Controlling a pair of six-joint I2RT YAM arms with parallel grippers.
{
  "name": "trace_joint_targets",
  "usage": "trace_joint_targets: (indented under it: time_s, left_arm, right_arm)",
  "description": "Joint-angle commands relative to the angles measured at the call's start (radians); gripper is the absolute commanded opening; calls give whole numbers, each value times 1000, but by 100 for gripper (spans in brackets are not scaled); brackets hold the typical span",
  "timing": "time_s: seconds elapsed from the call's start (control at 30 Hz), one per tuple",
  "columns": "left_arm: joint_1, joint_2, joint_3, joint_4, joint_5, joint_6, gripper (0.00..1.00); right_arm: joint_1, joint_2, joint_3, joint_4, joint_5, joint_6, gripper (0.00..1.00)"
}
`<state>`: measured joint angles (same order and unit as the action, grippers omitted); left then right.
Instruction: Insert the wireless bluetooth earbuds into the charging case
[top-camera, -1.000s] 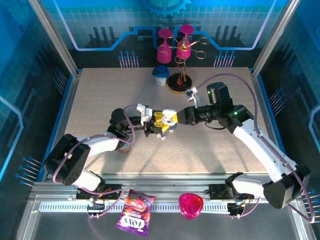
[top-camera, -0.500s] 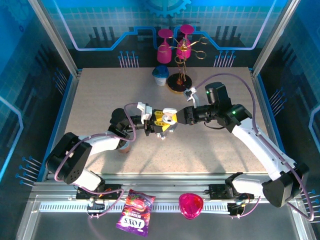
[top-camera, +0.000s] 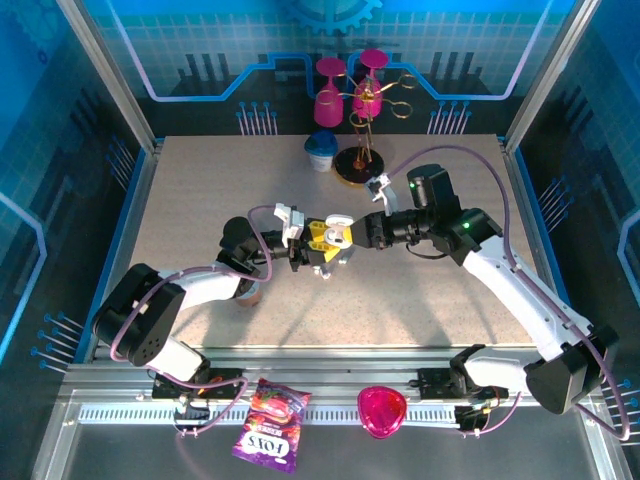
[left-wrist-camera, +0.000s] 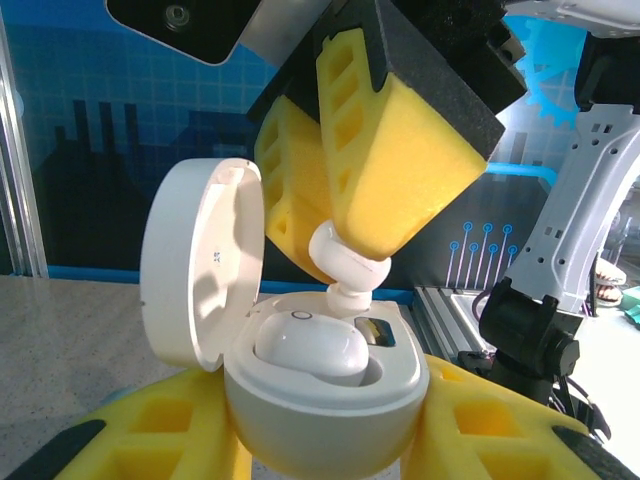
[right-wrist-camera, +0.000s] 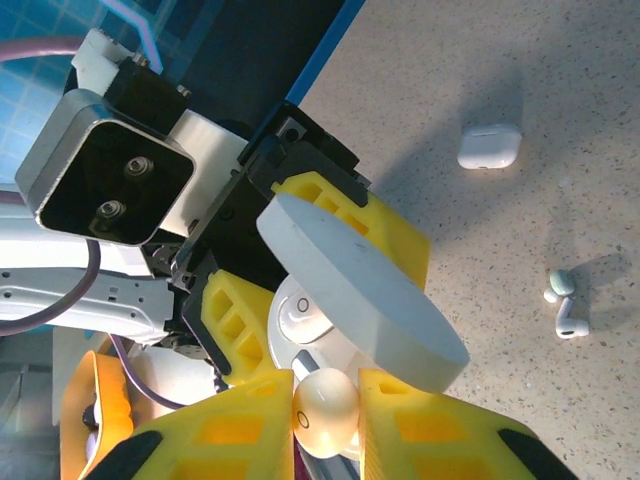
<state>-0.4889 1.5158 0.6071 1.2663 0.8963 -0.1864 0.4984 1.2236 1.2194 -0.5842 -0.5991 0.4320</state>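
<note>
My left gripper (top-camera: 316, 250) (left-wrist-camera: 320, 445) is shut on a round white charging case (left-wrist-camera: 320, 405) (top-camera: 338, 238), held above the table's middle. Its lid (left-wrist-camera: 195, 265) (right-wrist-camera: 360, 290) stands open. One white earbud (left-wrist-camera: 310, 345) (right-wrist-camera: 303, 318) sits in the case's left well. My right gripper (top-camera: 352, 236) (right-wrist-camera: 325, 410) is shut on a second earbud (right-wrist-camera: 325, 412) (left-wrist-camera: 345, 268). Its stem points down at the empty well beside the seated one. In the right wrist view another earbud (right-wrist-camera: 570, 322) lies loose on the table.
A small closed white case (right-wrist-camera: 489, 146) lies on the table near the loose earbud. At the back stand a gold rack with pink glasses (top-camera: 360, 100) and a blue-white cup (top-camera: 321, 150). A snack bag (top-camera: 270, 425) and a pink object (top-camera: 382, 410) lie on the front rail.
My right gripper has edged left, bringing its earbud closer over the open case. The left gripper and the case have stayed nearly still.
</note>
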Motion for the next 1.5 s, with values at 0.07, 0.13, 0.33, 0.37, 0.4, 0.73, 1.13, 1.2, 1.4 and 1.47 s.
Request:
trace_joint_targets:
  time_s: [0.07,0.13,0.33,0.37,0.4,0.73,1.13,1.2,1.4,1.47]
  left_arm:
    - [-6,-2,32,62,20,-19,22]
    - [-6,-2,34,63,21,-21,21]
    - [-6,1,36,61,20,-16,22]
    - [-7,3,34,60,18,-13,21]
    - [-6,3,33,61,17,-9,22]
    - [-6,10,27,67,12,10,21]
    - [-7,17,23,130,55,10,21]
    - [-6,15,23,134,58,7,21]
    - [-5,16,20,134,40,7,22]
    - [-6,15,21,134,33,7,22]
  right_arm:
    - [15,6,31,-31,49,-25,23]
    - [17,7,33,-29,50,-24,24]
    - [18,-2,45,-35,54,-24,32]
    - [19,-6,48,-37,56,-25,34]
    - [19,-12,48,-39,58,-27,36]
    - [11,-119,-2,13,119,-13,72]
    - [-69,8,131,-83,108,191,89]
    - [-61,51,173,-142,123,170,89]
    - [-49,59,167,-160,93,143,90]
    - [-48,44,142,-155,82,142,89]
